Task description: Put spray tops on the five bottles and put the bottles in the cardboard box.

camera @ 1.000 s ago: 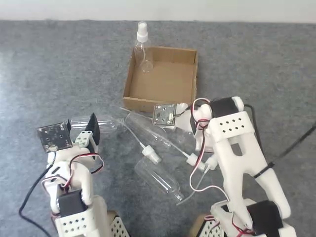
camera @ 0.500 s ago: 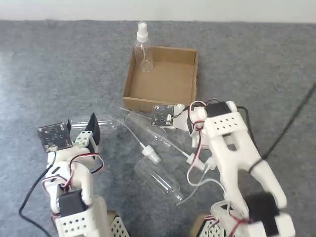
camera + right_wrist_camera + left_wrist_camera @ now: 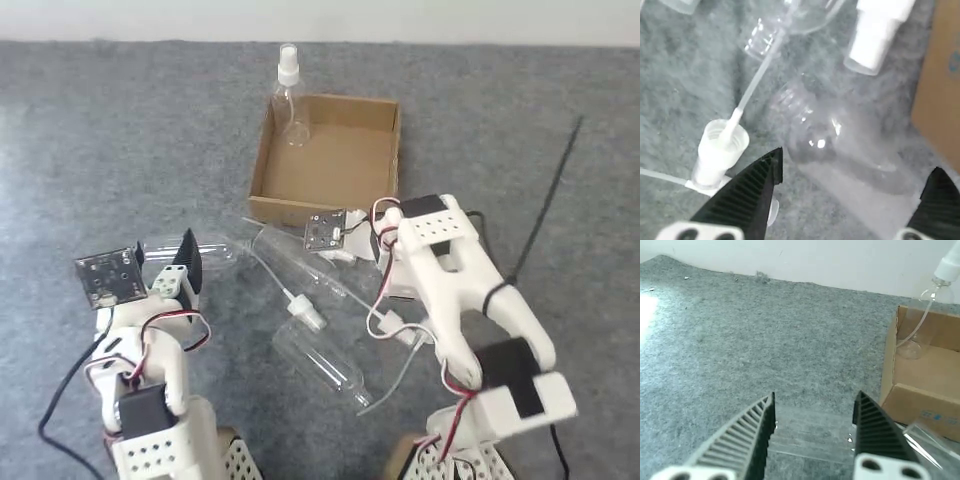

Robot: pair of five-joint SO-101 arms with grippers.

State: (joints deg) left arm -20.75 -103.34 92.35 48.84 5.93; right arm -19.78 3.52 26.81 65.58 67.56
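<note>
The cardboard box [image 3: 325, 160] lies at the table's far middle, and a capped clear bottle [image 3: 288, 100] stands in its back left corner. Clear bottles lie on the carpet in front of the box [image 3: 300, 262] and nearer the arms [image 3: 320, 362], with loose white spray tops [image 3: 305, 312] among them. My right gripper [image 3: 850, 200] is open just above a lying uncapped bottle [image 3: 840, 135], close to the box front. A spray top with its tube [image 3: 720, 147] lies beside it. My left gripper [image 3: 812, 435] is open over another lying bottle [image 3: 810, 440] at the left.
The grey carpet is bare left of the box and along the far edge by the white wall. A spray top's white tube lies on the carpet near the closest bottle. Another spray top [image 3: 875, 30] lies near the box wall [image 3: 945, 75].
The right arm has swung left and forward, bringing its gripper lower over the bottles in front of the box. The left arm and the bottles have kept still.
</note>
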